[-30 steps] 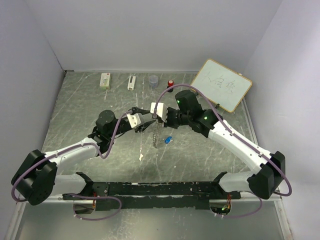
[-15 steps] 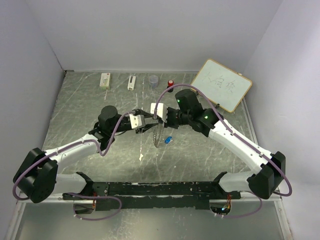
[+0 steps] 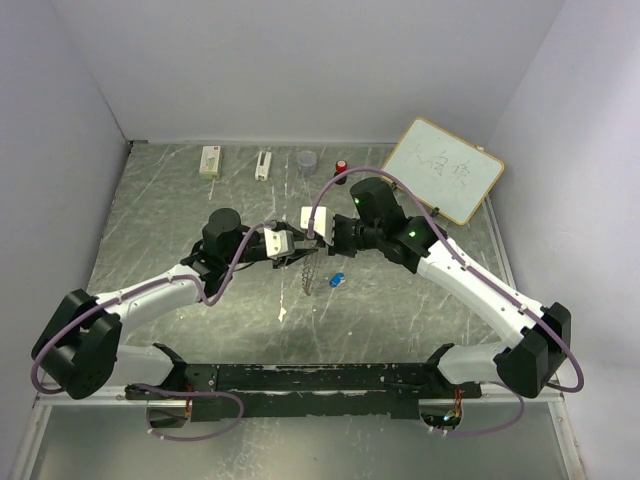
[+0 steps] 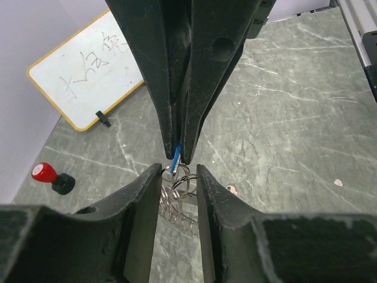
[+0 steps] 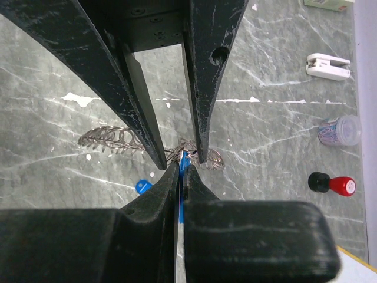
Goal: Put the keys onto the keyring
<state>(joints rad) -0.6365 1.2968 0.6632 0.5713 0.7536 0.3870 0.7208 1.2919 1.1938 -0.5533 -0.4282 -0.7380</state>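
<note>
The keyring (image 5: 115, 138) is hanging mid-table beneath the right gripper (image 5: 181, 171), which is pinching a blue key (image 4: 176, 154) at its top. The left gripper (image 4: 178, 171) is closing in from nine o'clock, jaws narrowing around the ring, not yet clamped, probably to steady it.

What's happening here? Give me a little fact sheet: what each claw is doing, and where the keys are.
Right gripper: shut on one blue key
Left gripper: open, one finger on each side of the keyring
Keyring: right at the held key's tip
Second blue key: lying loose on the table, beside the ring
Also there: whiteboard, red-and-black knob
</note>
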